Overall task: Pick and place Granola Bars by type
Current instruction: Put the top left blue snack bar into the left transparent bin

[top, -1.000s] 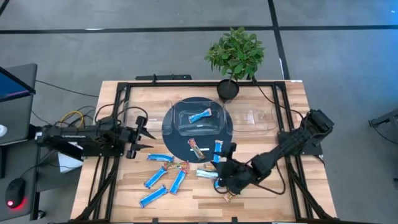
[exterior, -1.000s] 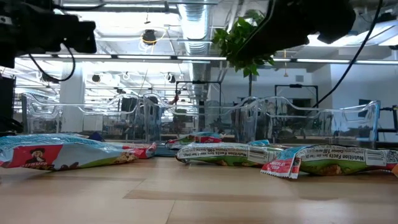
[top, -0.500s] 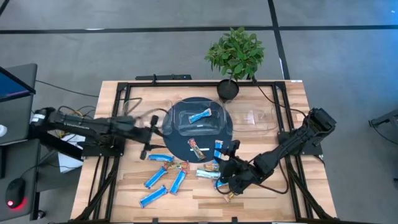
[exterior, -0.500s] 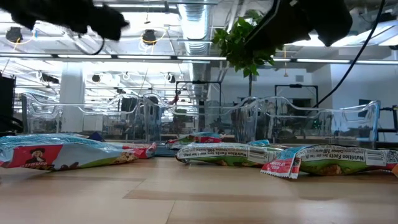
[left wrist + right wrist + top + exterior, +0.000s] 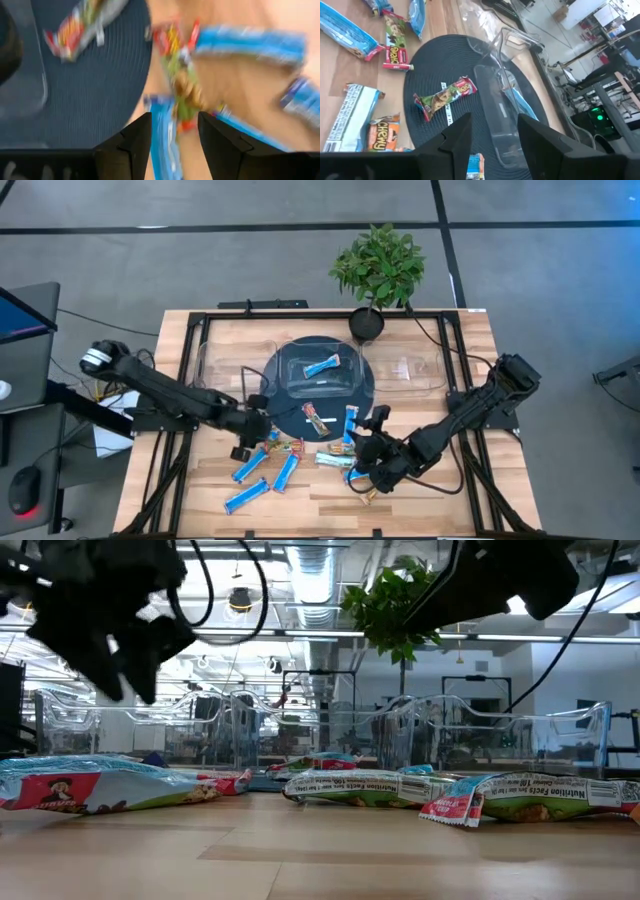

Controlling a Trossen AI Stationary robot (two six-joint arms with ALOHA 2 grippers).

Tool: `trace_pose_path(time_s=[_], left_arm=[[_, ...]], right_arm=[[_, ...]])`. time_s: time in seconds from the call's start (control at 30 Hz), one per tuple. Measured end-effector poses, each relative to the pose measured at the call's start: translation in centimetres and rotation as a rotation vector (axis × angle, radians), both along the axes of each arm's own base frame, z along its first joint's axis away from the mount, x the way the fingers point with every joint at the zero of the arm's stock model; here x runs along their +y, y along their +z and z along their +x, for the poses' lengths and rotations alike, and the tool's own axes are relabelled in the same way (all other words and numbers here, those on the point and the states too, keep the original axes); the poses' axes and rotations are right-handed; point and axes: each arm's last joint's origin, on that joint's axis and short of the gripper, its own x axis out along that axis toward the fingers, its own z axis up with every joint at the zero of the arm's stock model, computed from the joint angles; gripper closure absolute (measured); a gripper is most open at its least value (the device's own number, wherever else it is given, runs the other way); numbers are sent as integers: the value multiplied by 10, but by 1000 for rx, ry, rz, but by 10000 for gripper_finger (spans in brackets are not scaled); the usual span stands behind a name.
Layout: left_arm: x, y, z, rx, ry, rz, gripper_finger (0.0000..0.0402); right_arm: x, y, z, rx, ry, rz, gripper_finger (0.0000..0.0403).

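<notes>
Left gripper [image 5: 252, 442] has swung right from the table's left edge, fingers spread, over the blue granola bars [image 5: 250, 466] near-left of the mat [image 5: 290, 412]; centre before descending; right gripper [image 5: 372, 446], released, hovers.

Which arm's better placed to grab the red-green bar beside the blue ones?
Likely left. The left gripper hovers open right by that red-green bar; the right gripper sits farther off, over other bars.
</notes>
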Motion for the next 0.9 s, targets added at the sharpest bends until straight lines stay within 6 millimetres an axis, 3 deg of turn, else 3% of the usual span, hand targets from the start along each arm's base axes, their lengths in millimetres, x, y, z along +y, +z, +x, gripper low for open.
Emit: trace_pose_path(time_s=[0.2, 0.67, 0.9], left_arm=[[-6, -20, 1, 126, 80, 96, 246], [-8, -56, 5, 293, 148, 135, 227], [-9, -63, 6, 325, 124, 164, 230]], right_arm=[[0, 0, 1, -14, -4, 16, 249], [-7, -3, 6, 13, -11, 58, 254], [-9, -3, 7, 14, -15, 58, 259]])
